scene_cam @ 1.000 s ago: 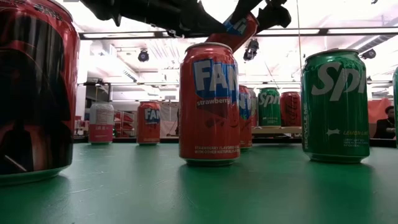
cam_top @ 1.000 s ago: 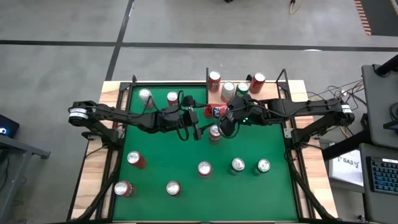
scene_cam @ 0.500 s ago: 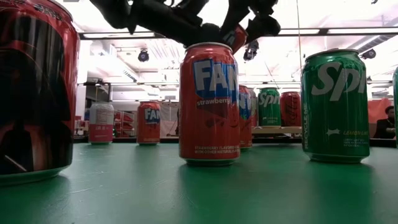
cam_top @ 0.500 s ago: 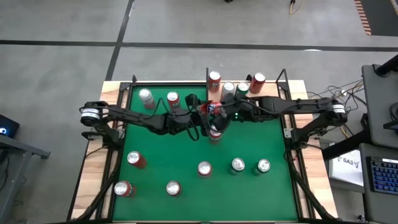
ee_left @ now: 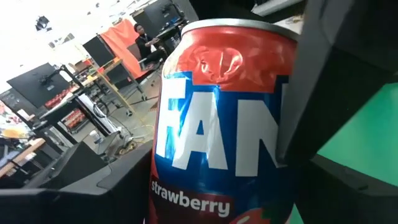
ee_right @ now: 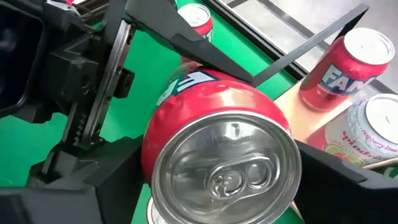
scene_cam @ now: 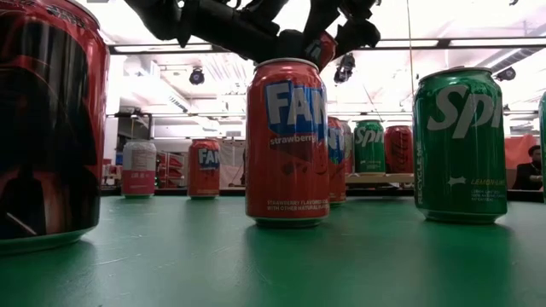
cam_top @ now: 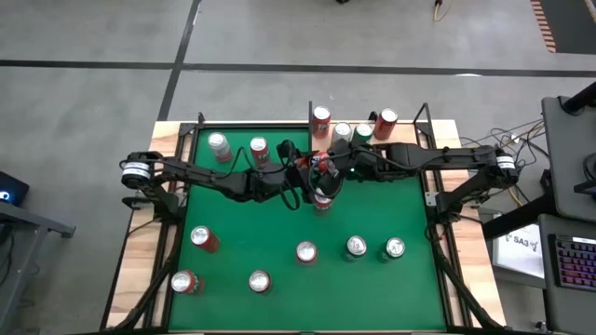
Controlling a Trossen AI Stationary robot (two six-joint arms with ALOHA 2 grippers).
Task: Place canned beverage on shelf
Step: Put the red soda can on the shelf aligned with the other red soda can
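While both claws meet mid-air over the table's middle, the can [cam_top: 321,165] sits between them, lying on its side, clear of the felt [cam_top: 251,233]. Your L gripper [cam_top: 312,168] comes in from the left and is clamped on the can: its wrist cam shows the red/blue strawberry label [ee_left: 217,124] filling the frame w/ dark fingers [ee_left: 323,93] pressed on the side. Your R gripper [cam_top: 329,167] comes in from the right, around the same can; its wrist cam looks onto the silver top and pull tab [ee_right: 227,168], but you can't tell from that whether it's gripping or has let go. From the low cam the can [scene_cam: 322,47] hangs high betw. the dark claws, above and behind the front red can [scene_cam: 287,141]. Directly under the pair, a bit nearer you, another can [cam_top: 320,202] stands upright on the felt. The shelf [cam_top: 407,129] is at the far edge, right of centre, just beyond the held can, w/ four cans upright on it: red [cam_top: 321,116], pale [cam_top: 342,131], green [cam_top: 362,133], red [cam_top: 385,119]. More cans stand scattered on the near half of the felt and two at far left.
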